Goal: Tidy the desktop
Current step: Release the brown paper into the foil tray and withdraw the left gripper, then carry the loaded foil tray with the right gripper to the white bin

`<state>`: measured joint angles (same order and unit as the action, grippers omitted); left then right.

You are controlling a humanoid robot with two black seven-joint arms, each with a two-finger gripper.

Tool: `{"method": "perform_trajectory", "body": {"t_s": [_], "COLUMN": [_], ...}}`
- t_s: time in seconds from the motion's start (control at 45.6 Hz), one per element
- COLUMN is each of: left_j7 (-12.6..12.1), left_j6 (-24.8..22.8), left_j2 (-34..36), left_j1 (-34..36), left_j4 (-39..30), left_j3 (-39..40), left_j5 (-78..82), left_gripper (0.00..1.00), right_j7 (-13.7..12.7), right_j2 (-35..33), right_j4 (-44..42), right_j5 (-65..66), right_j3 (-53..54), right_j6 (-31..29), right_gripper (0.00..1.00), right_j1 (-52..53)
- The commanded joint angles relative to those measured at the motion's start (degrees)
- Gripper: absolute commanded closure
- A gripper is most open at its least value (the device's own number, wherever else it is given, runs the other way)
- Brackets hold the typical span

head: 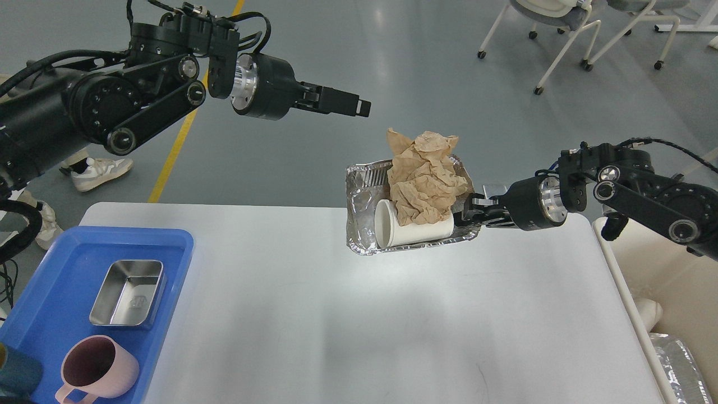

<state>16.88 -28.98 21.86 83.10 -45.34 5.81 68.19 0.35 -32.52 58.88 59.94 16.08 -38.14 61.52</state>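
The white desktop [336,325] fills the lower view. My right gripper [470,211] is shut on the right rim of a crumpled foil tray [362,193] and holds it tilted above the desktop's far edge. In the foil tray lie a white paper cup [418,231] on its side and a wad of crumpled brown paper [426,177]. My left gripper [362,108] is high up and to the left of the foil tray, well apart from it and empty. Its fingers are seen side-on.
A blue plastic tray [39,280] at the front left holds a steel box [129,292] and a pink mug [98,367]. A cream bin [673,280] with foil [681,359] in it stands beside the desktop's right edge. Chairs [561,22] stand on the floor beyond.
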Motion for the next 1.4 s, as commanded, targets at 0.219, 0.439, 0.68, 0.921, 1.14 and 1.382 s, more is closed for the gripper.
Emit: {"method": "perform_trajectory", "body": {"t_s": [0.219, 0.439, 0.68, 0.921, 1.14, 1.382], "left_j7": [-9.8, -9.7, -6.0, 0.0, -2.2, -6.2], "left_j6": [15.8, 20.9, 28.2, 23.9, 13.3, 6.5], "left_j2": [10.1, 15.8, 18.1, 18.8, 20.0, 19.2], "left_j1": [-11.2, -18.2, -26.3, -38.4, -49.0, -55.9], "left_j4": [-0.5, -2.9, -4.7, -4.8, -4.8, -4.8], "left_j3": [-0.1, 5.0, 19.0, 30.6, 42.6, 50.2], "left_j5": [-25.7, -39.4, -41.6, -42.0, -45.7, -52.0], "left_gripper": [0.03, 0.03, 0.03, 0.03, 0.03, 0.03], "right_j7": [-0.1, -0.1, -0.1, -0.1, -0.1, -0.1], "right_j2": [0.0, -0.4, -0.4, -0.5, -1.3, -2.4], "right_j4": [0.0, -0.1, -0.3, -0.5, -0.4, -0.4], "right_j5": [0.0, -0.2, -0.2, -0.3, -0.3, -0.3], "right_j3": [0.0, 0.0, 0.0, 0.0, 0.0, 0.0], "right_j6": [0.1, 0.4, 0.6, 0.9, 1.0, 1.1], "right_gripper": [1.0, 1.0, 1.0, 1.0, 1.0, 1.0], "right_j1": [-0.1, -0.4, -0.6, -0.6, -0.9, -1.5]}}
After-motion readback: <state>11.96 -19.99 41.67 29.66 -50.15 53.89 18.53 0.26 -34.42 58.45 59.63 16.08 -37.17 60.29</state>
